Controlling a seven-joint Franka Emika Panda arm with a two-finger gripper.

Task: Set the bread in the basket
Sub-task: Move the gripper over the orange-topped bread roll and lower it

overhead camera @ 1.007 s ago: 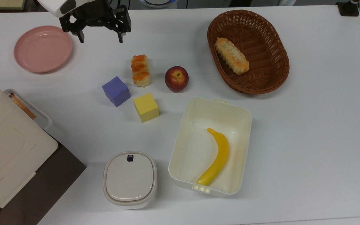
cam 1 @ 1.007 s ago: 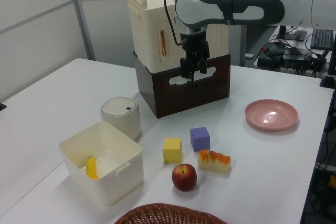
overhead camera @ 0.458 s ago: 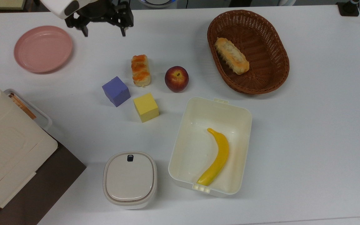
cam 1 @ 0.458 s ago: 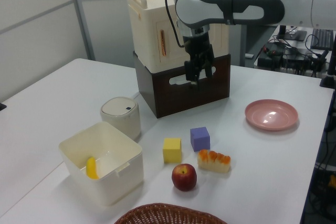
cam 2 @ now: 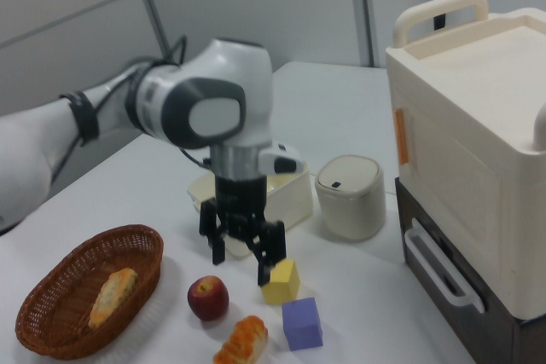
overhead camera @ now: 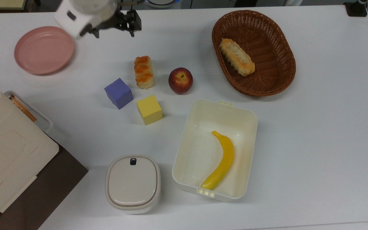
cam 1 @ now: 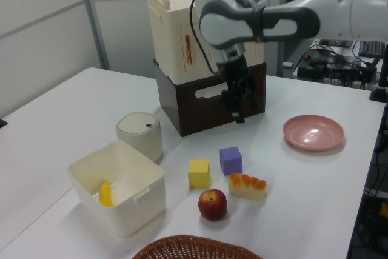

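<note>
The bread point(overhead camera: 144, 72) is a short bun with an orange glazed top, lying on the white table between a purple cube point(overhead camera: 118, 93) and an apple point(overhead camera: 180, 80). It also shows in the left view as the bread point(cam 1: 247, 186) and in the right view as the bread point(cam 2: 242, 341). My gripper point(overhead camera: 113, 31) hangs open and empty above the table, up and to the left of the bread in the top view, apart from it. The gripper point(cam 1: 238, 112) and gripper point(cam 2: 241, 263) point down. The brown wicker basket point(overhead camera: 268, 35) stands at the top view's upper right and holds a longer loaf point(overhead camera: 236, 61).
A yellow cube point(overhead camera: 149, 109) sits just below the bread in the top view. A cream plastic box point(overhead camera: 251, 121) holds a banana point(overhead camera: 221, 160). A pink plate point(overhead camera: 44, 49), a white lidded container point(overhead camera: 133, 183) and a large cream-and-brown case point(overhead camera: 8, 153) stand on the top view's left side.
My gripper has shifted toward the top view's right and turned at the wrist; in the left view it has dropped lower and moved right. Its fingers stay open. Nothing on the table moved.
</note>
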